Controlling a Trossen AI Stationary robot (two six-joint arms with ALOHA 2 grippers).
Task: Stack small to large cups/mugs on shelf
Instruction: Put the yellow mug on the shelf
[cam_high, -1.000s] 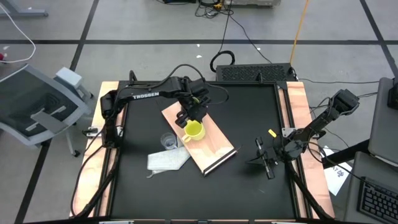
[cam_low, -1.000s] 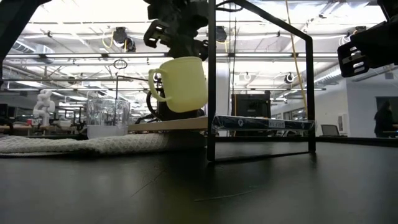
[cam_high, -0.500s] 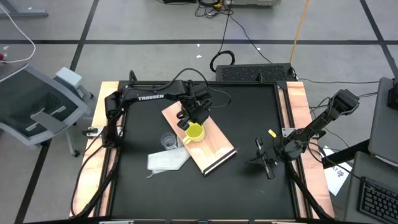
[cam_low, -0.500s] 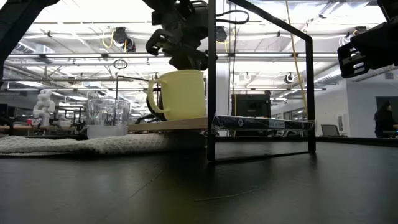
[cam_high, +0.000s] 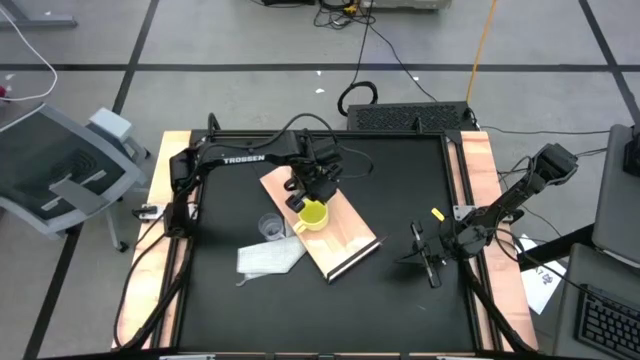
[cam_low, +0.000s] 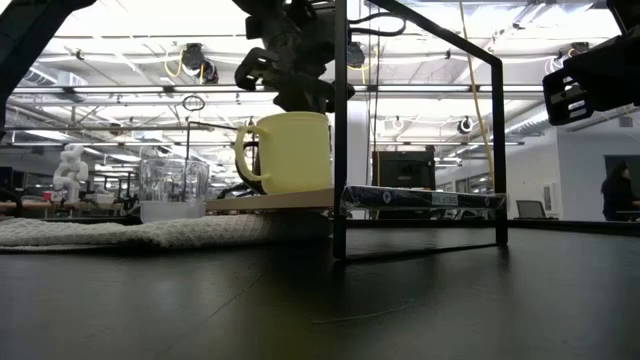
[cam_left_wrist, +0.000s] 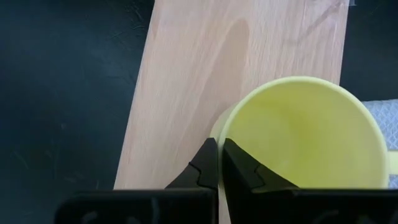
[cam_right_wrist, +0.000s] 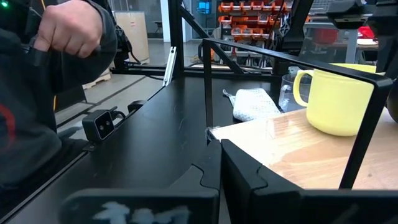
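The bright yellow handled mug (cam_high: 313, 213) stands upright with its base on the light-wood shelf board (cam_high: 340, 235), which is held up by a black frame above the black tabletop. My left gripper (cam_high: 305, 198) is right above it, shut on its rim, and shows over the mug in the low view (cam_low: 298, 92). The clear plastic cup (cam_high: 270, 228) stands on the table beside the board's left edge. The olive-green mug shows in part behind the yellow mug. My right gripper (cam_high: 425, 252) waits shut and empty at the table's right side. My left gripper pinches the yellow mug's wall at the rim (cam_left_wrist: 217, 138), opposite the handle. One finger (cam_left_wrist: 241, 169) is inside the mug and one (cam_left_wrist: 204, 167) outside. The fingers come from above, pointing down. The mug stands upright with its base on the board (cam_low: 285, 198).
A white cloth (cam_high: 268, 258) lies on the table near the clear cup, toward the near edge. A black frame post (cam_low: 340, 150) stands close to the mug in the low view. A person's hand (cam_right_wrist: 68, 31) shows beyond the table in the right wrist view.
My left gripper has gone down with the yellow mug. The mug hung tilted and clear of the board a second ago and now stands upright on it. The gripper has stayed shut on the rim.
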